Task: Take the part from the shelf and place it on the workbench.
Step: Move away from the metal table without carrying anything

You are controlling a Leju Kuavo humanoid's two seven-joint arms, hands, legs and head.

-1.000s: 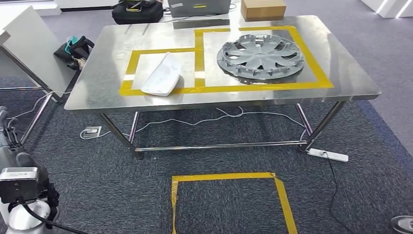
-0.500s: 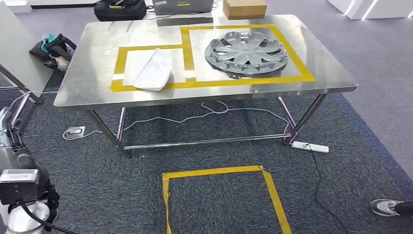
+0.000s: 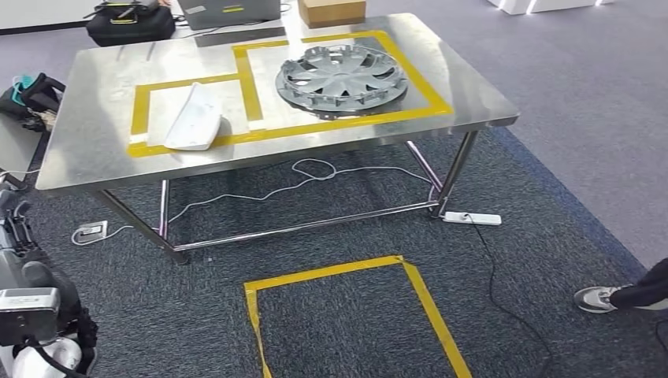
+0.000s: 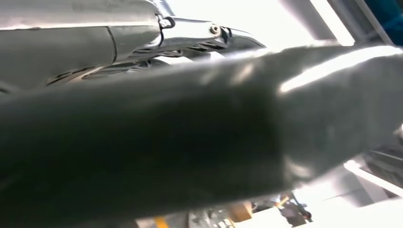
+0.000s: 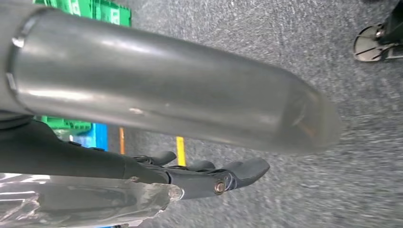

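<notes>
A white curved part (image 3: 191,118) lies in the smaller yellow-taped box on the steel workbench (image 3: 87,165). A grey wheel cover (image 3: 341,76) lies in the larger taped box beside it. My left arm (image 3: 30,311) hangs low at the bottom left, far from the bench. In the left wrist view my left hand (image 4: 142,142) shows a thick blurred thumb and straight dark fingers (image 4: 209,35) with nothing in them. My right hand (image 5: 204,175) hangs over the carpet, its dark fingers (image 5: 247,168) stretched out and holding nothing.
A yellow tape square (image 3: 346,272) marks the carpet in front of the bench. A power strip (image 3: 471,218) and cables lie under the bench. A person's shoe (image 3: 596,299) stands at the right. A cardboard box (image 3: 331,11) and a black bag (image 3: 130,20) sit behind the bench.
The camera has turned: the whole scene has slid left and tilted. A person's shoe has come further into view at the right. The parts on the bench have not moved.
</notes>
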